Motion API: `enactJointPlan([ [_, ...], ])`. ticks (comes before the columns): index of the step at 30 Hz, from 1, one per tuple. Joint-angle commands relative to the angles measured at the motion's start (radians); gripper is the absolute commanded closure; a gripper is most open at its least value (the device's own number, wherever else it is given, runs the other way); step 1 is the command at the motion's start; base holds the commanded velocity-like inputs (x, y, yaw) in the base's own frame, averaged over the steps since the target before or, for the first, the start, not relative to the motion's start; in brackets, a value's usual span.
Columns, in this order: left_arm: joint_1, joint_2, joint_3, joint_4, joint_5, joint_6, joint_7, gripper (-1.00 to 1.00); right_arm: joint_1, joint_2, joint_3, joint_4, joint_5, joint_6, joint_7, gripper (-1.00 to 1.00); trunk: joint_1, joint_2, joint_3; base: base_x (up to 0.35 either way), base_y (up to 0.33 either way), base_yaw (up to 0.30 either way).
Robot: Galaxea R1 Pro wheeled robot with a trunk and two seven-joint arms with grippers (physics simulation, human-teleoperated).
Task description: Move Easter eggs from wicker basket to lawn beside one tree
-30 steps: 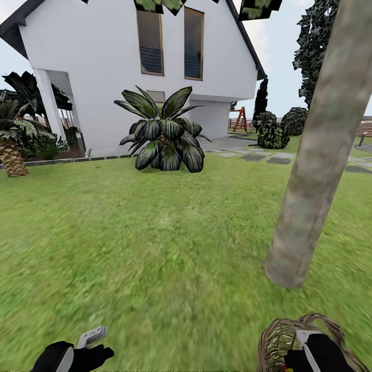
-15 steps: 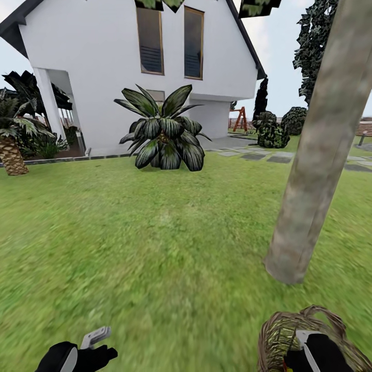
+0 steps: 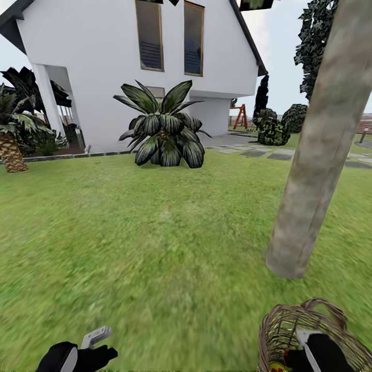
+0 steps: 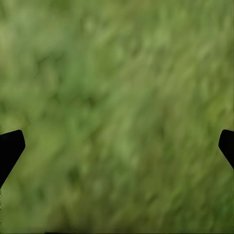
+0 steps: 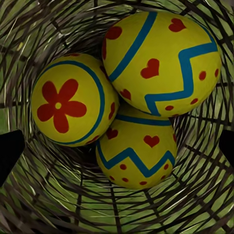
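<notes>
**View tips down; basket still full**

The lawn [image 3: 155,243] and tree [image 3: 310,175] sit slightly higher than before; more wicker basket [image 3: 289,325] shows, beside the trunk; three Easter eggs [image 5: 131,97] inside; right claw [image 5: 117,146] and left claw [image 4: 117,141] both spread open.

wicker basket [image 3: 289,323] cut off; lawn [image 4: 117,97] blurred

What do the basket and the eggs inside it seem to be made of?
The wicker basket looks woven from thin brown cane, matte: open crossing strands let the grass show through. The Easter eggs look smooth and hard with painted, slightly glossy shells, perhaps plastic or wood; the render cannot confirm which.
</notes>
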Motion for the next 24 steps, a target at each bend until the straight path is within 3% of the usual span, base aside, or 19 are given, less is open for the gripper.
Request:
enactJointPlan([
  [1, 0.0, 0.0, 0.003, -0.001, -0.004, 0.005, -0.007, -1.0, -0.001, -0.001, 0.0, -0.001, 0.001, 0.004, 0.001, -1.0, 0.0, -0.001, -0.005, 0.0, 0.0, 0.0],
  [10, 0.0, 0.0, 0.003, -0.001, -0.004, 0.005, -0.006, -1.0, 0.0, 0.0, 0.0, -0.002, 0.001, 0.008, 0.001, -1.0, 0.004, -0.003, -0.04, 0.0, 0.0, 0.0],
  [17, 0.0, 0.0, 0.003, -0.001, -0.004, 0.005, -0.007, -1.0, 0.0, -0.002, -0.001, -0.002, 0.002, 0.013, 0.0, -1.0, 0.004, -0.003, -0.04, 0.0, 0.0, 0.0],
  [24, 0.0, 0.0, 0.003, -0.001, -0.004, 0.005, -0.006, -1.0, 0.0, 0.0, -0.002, -0.002, 0.0, 0.011, 0.001, -1.0, 0.007, -0.004, -0.067, 0.0, 0.0, 0.0],
])
